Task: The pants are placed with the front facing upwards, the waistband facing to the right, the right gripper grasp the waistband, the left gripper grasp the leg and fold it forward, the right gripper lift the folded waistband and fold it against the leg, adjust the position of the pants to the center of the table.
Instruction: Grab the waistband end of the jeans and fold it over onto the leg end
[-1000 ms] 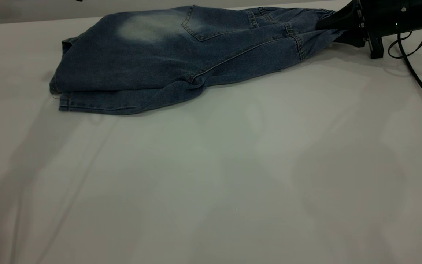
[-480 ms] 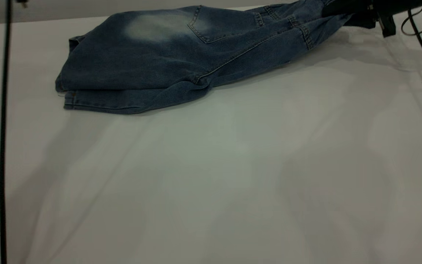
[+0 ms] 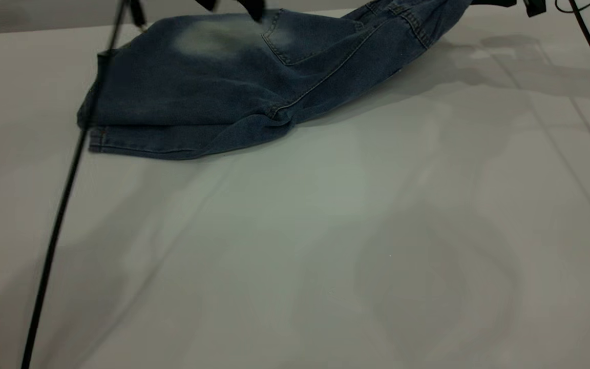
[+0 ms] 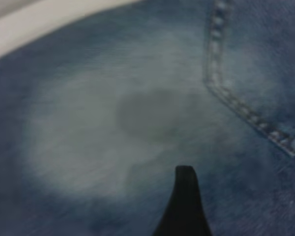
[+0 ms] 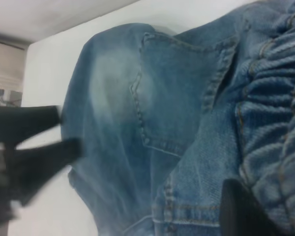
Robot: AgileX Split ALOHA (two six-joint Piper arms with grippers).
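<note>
Right gripper: we see it mostly cropped, clamped on the waistband.
Left gripper: cropped above the pants, fingers parted.
Table: holds the pants.

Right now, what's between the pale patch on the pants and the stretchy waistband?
In the right wrist view, a stitched pocket lies between the pale patch and the gathered waistband of the pants.

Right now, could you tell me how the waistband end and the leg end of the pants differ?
The waistband is lifted off the table, gathered and ruched, beside the right gripper. The leg hems lie flat, stacked and smooth on the table. Both are blue denim with tan stitching.
</note>
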